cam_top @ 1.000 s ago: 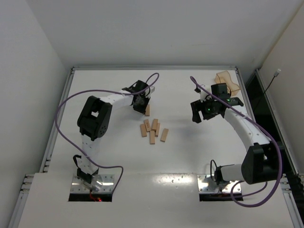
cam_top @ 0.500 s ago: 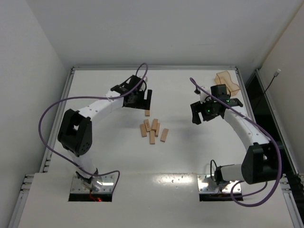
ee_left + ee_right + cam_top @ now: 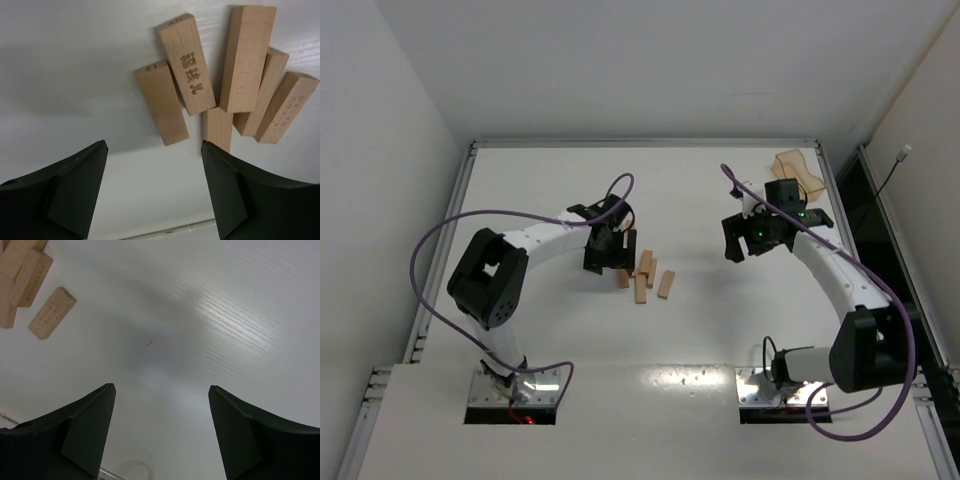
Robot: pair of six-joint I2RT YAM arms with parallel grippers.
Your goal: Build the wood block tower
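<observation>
white tabletop [image 3: 530, 190]; left gripper [image 3: 152, 195], the nearer one, hovers spread and empty, wood blocks [image 3: 247, 55] at its twelve o'clock, nearest plank [image 3: 162, 102] lying lengthwise eleven-to-five.

Count, all views:

- wood blocks [image 3: 247, 55]: six in the left wrist view, clustered in the upper right of the frame. The top view shows more, though part of the cluster at frame centre is hidden.
- Tray [image 3: 798, 170]: one, translucent orange-tan, upper right of the top view.
- Arms: two.
- Grippers: two, left gripper [image 3: 154, 150] and right gripper [image 3: 161, 390], each with two fingers.
- Purple cables [image 3: 450, 225]: two, one per arm.
</observation>
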